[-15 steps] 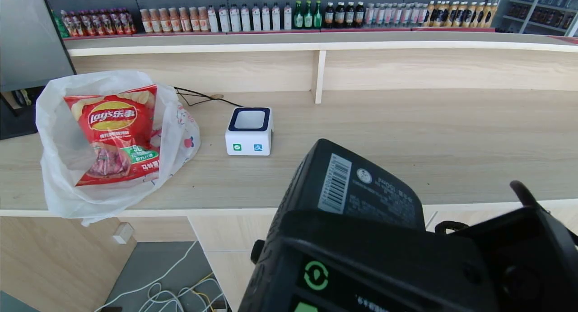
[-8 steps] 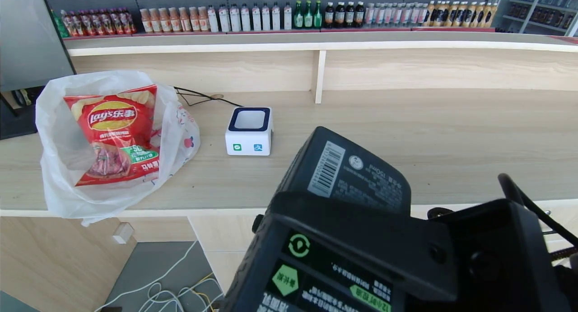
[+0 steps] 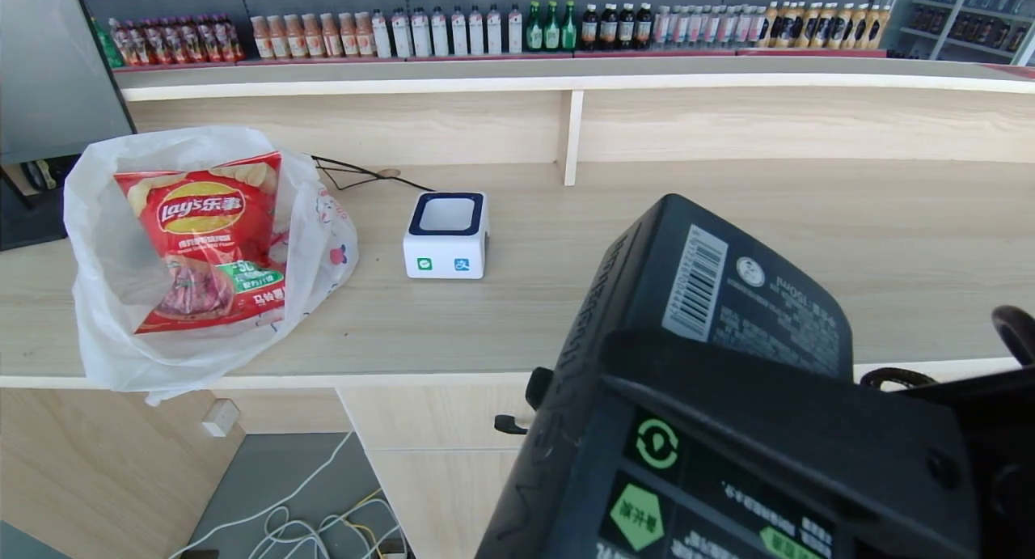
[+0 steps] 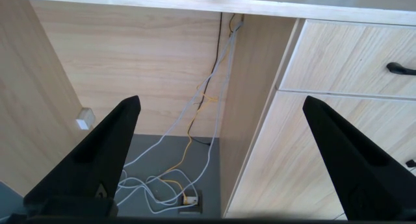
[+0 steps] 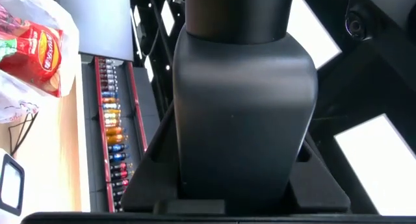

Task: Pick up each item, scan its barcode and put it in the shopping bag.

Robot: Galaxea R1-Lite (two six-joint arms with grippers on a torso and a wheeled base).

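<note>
A black bottle [image 3: 728, 300] with a white barcode label facing up hangs close to the head camera, above the counter's front edge and to the right of the scanner. My right gripper [image 3: 776, 429] is shut on the bottle [image 5: 244, 107], one finger lying across its body. The white scanner [image 3: 446, 234] with a dark-framed window sits mid-counter. At the left stands the white shopping bag [image 3: 105, 243] with a red chips bag [image 3: 210, 235] inside. My left gripper [image 4: 221, 165] hangs open below the counter, nothing between its fingers.
The wooden counter [image 3: 728, 219] has a raised back ledge with a vertical divider [image 3: 571, 134]. A black cable [image 3: 356, 175] runs behind the scanner. Rows of drink bottles [image 3: 485, 29] line the far shelf. Under the counter are drawers [image 4: 351, 62] and loose floor cables [image 4: 182, 185].
The black bottle in my right gripper rose slightly, then shifted to the right and higher in the head view. Bag, chips and scanner have not moved.
</note>
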